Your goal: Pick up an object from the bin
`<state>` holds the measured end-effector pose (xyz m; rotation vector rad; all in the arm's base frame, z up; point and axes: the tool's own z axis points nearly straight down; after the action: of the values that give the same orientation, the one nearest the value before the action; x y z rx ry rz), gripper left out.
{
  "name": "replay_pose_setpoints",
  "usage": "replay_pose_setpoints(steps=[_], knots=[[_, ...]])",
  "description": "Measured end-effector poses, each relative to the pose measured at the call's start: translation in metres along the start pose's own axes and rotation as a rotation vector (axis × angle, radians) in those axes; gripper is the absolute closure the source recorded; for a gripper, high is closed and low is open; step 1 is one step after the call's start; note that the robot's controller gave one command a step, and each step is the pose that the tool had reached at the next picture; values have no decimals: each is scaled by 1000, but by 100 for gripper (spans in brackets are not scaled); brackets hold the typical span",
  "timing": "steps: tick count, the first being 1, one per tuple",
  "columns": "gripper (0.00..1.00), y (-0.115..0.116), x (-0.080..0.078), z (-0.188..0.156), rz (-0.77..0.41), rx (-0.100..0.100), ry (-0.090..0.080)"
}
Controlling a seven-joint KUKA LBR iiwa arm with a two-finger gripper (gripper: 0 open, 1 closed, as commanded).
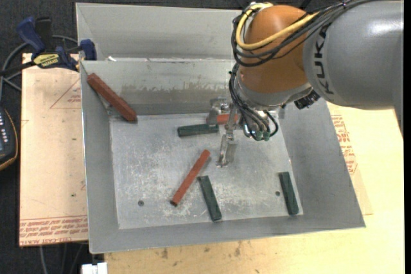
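The big grey arm [359,54] is reaching into the grey bin [96,157] from the right side of the frame. An orange cover [276,48] is sitting on its wrist, and yellow cables [241,32] are looping around it. The hand [224,154] is hanging down under the cover, near the middle of the bin. It is pointing at the bin floor. Whether the hand is open or closed is too hard to tell from here.

The middle red stick [191,177] is lying on a slant in the middle of the bin. Its upper end is sitting just beside the tip of the hand, a little to the left. The top green stick [198,130] is lying flat just left of the hand, a bit higher in the frame.

The bottom green stick [209,197] is lying near the lower end of the middle red stick. The right green stick [288,193] is lying in the lower right of the bin, well apart from the hand. The corner red stick [112,98] is leaning in the upper left corner of the bin.
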<state>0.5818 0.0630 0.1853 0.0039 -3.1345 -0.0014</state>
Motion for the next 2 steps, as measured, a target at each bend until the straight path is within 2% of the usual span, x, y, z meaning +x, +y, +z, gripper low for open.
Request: replay_pose_setpoints(steps=[1,2], knots=[[0,29,-58,116,-144,0,-4],[0,-17,-77,113,-105,0,-13]])
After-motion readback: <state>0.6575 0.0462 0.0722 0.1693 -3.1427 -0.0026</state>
